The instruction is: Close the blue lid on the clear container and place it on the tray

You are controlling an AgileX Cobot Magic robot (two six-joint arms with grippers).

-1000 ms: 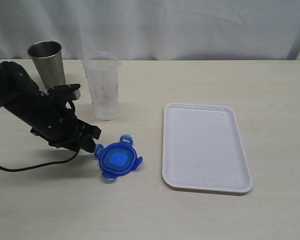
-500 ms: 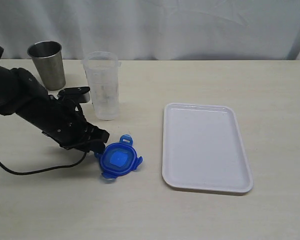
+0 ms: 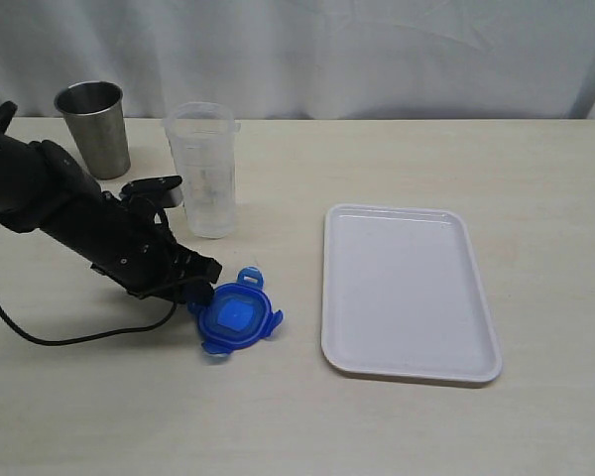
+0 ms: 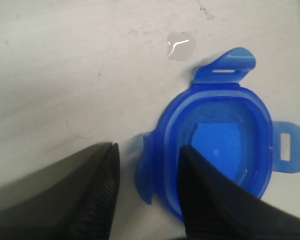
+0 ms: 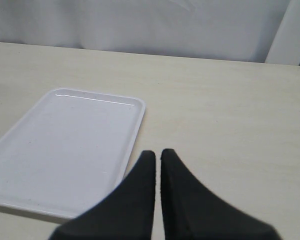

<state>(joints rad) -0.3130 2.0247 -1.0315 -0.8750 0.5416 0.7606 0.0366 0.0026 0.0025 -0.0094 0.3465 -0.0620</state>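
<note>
While the left end effector (image 3: 200, 291) stands partly open, its dark fingers (image 4: 95, 195) straddling one edge of the small translucent blue plastic lid (image 3: 236, 315), the step in hand looks like the pickup. It should go best if the jaws close on the stiff rim rather than the soft side flap, then lift straight so the lid does not skate across the table (image 3: 377, 426).

In the exterior view, the grey steel cup (image 3: 92, 124) stands at upper left. The tall clear plastic container (image 3: 206, 169) stands upright just to its right. The lid lies flat below the container, at the end effector's tips. The flat white rectangular plastic tray (image 3: 407, 288) lies right of centre. The right end effector (image 5: 157, 152) hangs near the tray, pinched together and holding nothing.
</note>
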